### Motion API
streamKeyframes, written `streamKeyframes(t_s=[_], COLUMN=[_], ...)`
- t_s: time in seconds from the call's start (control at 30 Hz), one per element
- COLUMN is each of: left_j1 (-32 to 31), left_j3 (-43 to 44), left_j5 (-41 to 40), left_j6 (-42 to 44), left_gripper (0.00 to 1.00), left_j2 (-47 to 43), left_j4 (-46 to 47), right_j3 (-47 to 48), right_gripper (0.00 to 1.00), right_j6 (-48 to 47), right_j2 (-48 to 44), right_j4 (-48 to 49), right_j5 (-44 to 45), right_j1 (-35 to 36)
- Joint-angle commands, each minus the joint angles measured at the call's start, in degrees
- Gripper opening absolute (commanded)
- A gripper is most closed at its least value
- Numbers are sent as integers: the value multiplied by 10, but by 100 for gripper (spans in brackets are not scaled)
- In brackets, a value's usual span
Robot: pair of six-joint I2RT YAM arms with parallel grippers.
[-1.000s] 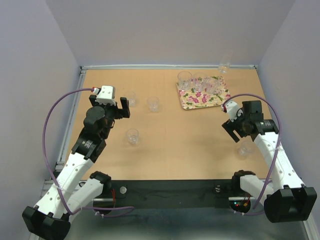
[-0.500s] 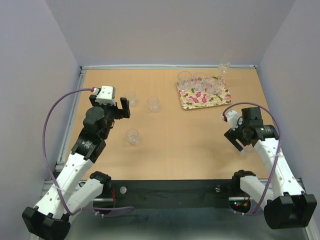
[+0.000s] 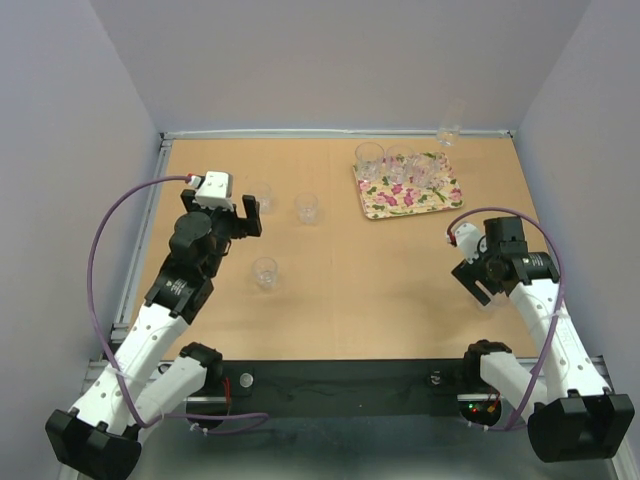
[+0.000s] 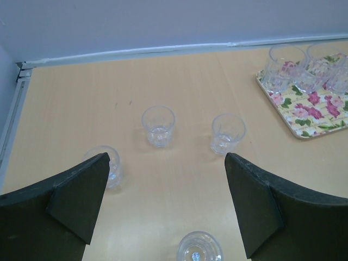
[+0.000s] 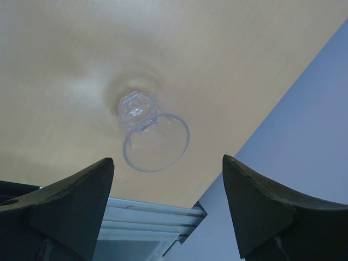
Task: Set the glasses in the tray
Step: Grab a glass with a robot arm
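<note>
The right claw hangs at about 4 o'clock on the table, close to the right edge. Its two fingers stand wide apart and hold nothing. In the right wrist view a small clear tumbler stands upright just past the fingertips, lined up with the gap between them. Nothing touches it.

The left claw sits at about 10 o'clock. It is wide open too, and empty. Four loose glasses stand near it on the bare wood, apart from each other.

The flowered tray lies far off at about 1 o'clock. A few glasses already stand on it, bunched at its far side. One more glass stands behind the tray, right by the back wall.

I think the step now is picking up the tumbler on the right. So the job is partly done, with several glasses left to move.

Next the right claw needs to slide on until one finger is on each side of the tumbler. Then it should squeeze softly, because glass is slippery, lift straight up, and carry it toward 12 o'clock to a free spot on the tray
</note>
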Motion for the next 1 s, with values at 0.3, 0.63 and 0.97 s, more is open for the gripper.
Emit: streamKeyframes(t_s=[0.3, 0.63, 0.97], left_j1=[2, 1, 1], left_j3=[-30, -44, -44], left_j5=[49, 47, 45], left_j6=[1, 1, 1], left_gripper=[99, 99, 99], left_j2=[8, 7, 17], left_j4=[60, 72, 73], right_j3=[42, 44, 33], right_gripper=[86, 83, 75], right_j6=[-22, -99, -121], right_j2=[7, 67, 116], right_j4=[4, 76, 97], right_j5=[35, -95, -199], right_j1=[-16, -198, -269])
